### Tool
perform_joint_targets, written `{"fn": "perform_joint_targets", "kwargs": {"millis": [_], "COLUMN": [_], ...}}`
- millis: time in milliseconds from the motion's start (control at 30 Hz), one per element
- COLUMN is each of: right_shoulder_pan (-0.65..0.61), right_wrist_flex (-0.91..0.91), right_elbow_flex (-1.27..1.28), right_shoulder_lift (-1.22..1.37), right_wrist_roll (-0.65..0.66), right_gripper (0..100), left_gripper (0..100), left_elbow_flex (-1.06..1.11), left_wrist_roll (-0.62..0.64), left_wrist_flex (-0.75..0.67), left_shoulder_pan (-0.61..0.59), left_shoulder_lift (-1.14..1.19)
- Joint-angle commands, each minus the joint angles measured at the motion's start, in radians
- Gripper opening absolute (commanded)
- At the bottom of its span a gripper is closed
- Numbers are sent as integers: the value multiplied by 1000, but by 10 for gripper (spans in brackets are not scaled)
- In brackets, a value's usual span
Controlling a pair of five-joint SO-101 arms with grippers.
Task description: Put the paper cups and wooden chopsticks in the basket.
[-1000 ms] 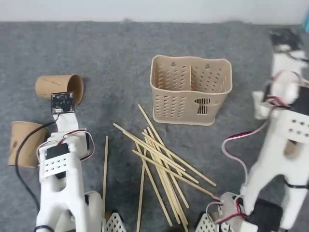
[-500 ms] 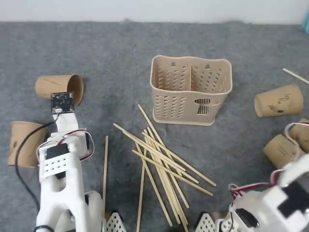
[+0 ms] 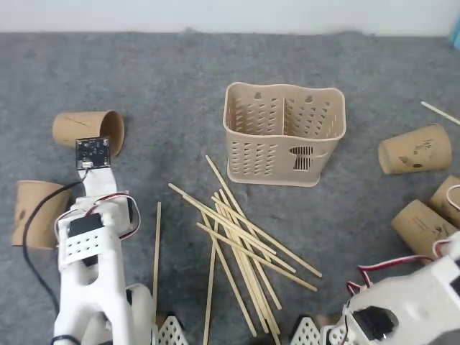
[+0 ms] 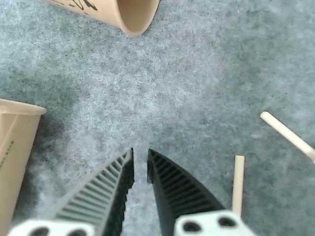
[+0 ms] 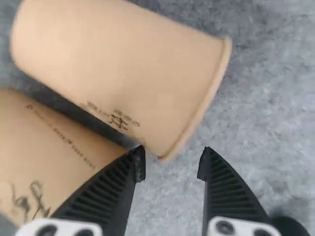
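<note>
The tan slotted basket stands upright on the grey felt-covered desk, split into two compartments. In front of it the wooden chopsticks lie in a loose, crossed heap, with a single chopstick lying apart beside the left arm. Two paper cups lie on their sides near that arm, one upper cup and one lower cup. The left pincer points down at bare felt between them, its jaws pressed almost together with nothing in them. Three more cups lie tipped over on the far side of the basket: an outer cup, a near cup and an edge cup, with a stray chopstick beyond them. The right pincer is spread, its tips just at the rim of a tipped cup that rests against a second cup; whether the rim touches a jaw is hard to tell.
</note>
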Motion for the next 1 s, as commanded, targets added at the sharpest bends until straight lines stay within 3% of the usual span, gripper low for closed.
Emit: {"fn": "perform_joint_targets", "kwargs": {"millis": [0, 333, 533, 667, 867, 967], "right_shoulder_pan": [-19, -91, -124, -124, -113, -130], "right_wrist_flex": [-38, -134, -183, -186, -125, 15], "right_elbow_flex": [-12, -15, -20, -25, -94, -149], "right_shoulder_lift": [2, -10, -16, -22, -91, -156], "right_wrist_roll": [6, 5, 6, 8, 17, 109], "right_gripper": [177, 172, 3, 8, 9, 9], "left_gripper": [42, 41, 41, 41, 41, 41], "left_elbow_flex": [-4, -4, -4, -4, -4, -4], "left_wrist_roll": [-12, -12, -12, -12, -12, -12], "left_wrist_flex": [-17, -17, -17, -17, -17, -17], "left_shoulder_pan": [-2, -2, -2, -2, 0, 0], "left_shoulder_lift": [-31, -31, -31, -31, -31, -31]}}
